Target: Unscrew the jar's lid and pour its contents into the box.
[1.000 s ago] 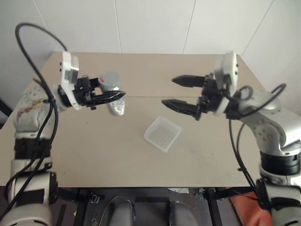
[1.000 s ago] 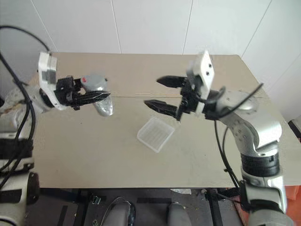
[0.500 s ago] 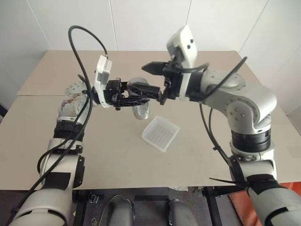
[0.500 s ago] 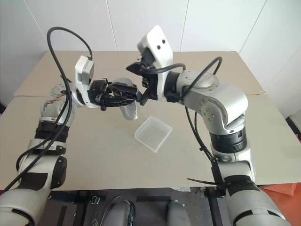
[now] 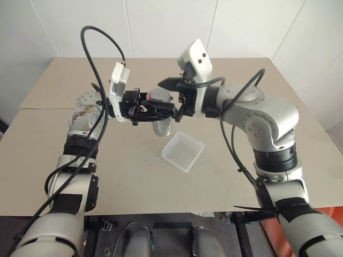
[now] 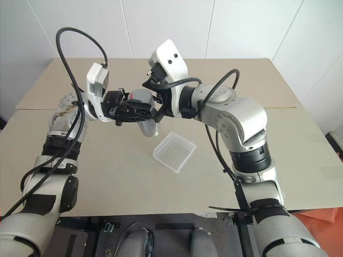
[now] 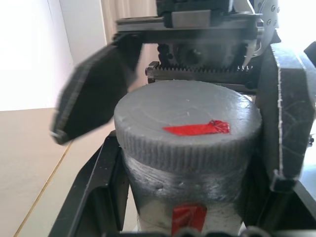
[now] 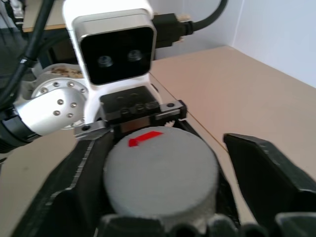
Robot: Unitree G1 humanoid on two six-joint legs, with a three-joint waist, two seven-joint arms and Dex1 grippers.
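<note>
My left pincer grips the silvery-grey cylindrical jar above the beige bench, while my right pincer straddles its ribbed grey lid, seemingly touching one side only.

Contents unseen inside capped jar; one right-tool finger blurred.

even, soft indoor light falls from above; the pale table shows faint, diffuse shadows. the white wall blows out to glare in the left wrist view, where 1 dark finger is blurred, close-up parts soft.
</note>
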